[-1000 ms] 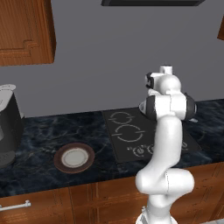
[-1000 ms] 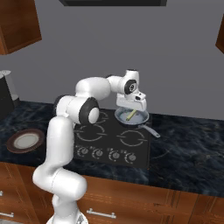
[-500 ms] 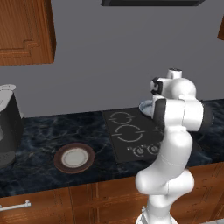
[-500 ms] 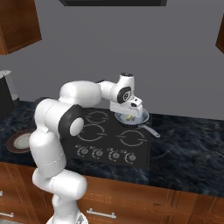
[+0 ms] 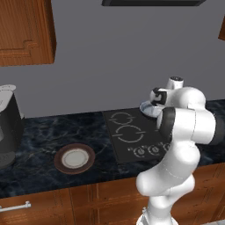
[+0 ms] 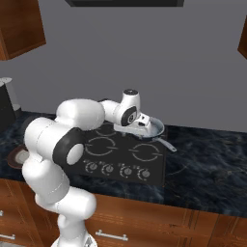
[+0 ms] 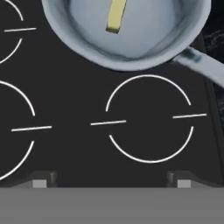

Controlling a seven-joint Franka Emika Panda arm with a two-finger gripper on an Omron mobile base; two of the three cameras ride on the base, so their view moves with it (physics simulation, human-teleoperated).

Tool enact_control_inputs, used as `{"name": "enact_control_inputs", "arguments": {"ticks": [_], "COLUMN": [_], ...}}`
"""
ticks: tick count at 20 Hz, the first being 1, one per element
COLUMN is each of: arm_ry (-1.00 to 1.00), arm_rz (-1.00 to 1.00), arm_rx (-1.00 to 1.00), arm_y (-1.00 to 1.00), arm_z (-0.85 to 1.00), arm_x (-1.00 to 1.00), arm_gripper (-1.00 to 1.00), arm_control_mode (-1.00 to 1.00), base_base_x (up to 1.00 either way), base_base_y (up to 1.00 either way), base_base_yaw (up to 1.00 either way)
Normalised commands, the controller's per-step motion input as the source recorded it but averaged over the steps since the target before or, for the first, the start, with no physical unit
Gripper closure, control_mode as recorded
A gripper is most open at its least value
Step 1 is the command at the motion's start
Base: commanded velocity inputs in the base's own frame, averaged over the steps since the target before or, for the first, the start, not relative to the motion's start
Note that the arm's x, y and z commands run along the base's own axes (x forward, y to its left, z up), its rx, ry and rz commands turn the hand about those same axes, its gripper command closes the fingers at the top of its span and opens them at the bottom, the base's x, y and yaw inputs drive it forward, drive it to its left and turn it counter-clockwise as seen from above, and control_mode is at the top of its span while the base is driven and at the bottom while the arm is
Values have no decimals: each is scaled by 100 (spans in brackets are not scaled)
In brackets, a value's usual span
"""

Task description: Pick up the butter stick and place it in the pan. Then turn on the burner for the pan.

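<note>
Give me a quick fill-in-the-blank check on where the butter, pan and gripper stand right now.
The butter stick lies inside the ____.
The gripper holds ____.
The pan sits on a ____ burner of the stovetop.
The brown plate rests on the ____.

Missing words: pan; nothing; rear; counter

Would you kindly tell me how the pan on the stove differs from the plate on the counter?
The pan is grey-blue metal with a long handle; the plate is brown with a white centre and has no handle. The pan holds the butter stick; the plate holds nothing. The pan sits on the stove, the plate on the dark counter. Both are round and shallow.
</note>
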Motion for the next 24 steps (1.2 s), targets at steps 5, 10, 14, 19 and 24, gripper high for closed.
{"name": "enact_control_inputs", "arguments": {"ticks": [5, 10, 14, 19, 24], "arm_ry": [0, 0, 1, 6, 3], "arm_rz": [22, 18, 11, 1, 0], "arm_rx": [0, 0, 0, 0, 0], "arm_y": [0, 0, 2, 0, 0], "arm_z": [0, 0, 0, -1, 0], "arm_x": [-24, -21, -28, -39, -27], "arm_gripper": [-100, -100, -100, -100, -100], "arm_control_mode": [-100, -100, -100, -100, -100], "base_base_x": [0, 0, 0, 0, 0], "base_base_y": [0, 0, 0, 0, 0], "base_base_yaw": [0, 0, 0, 0, 0]}}
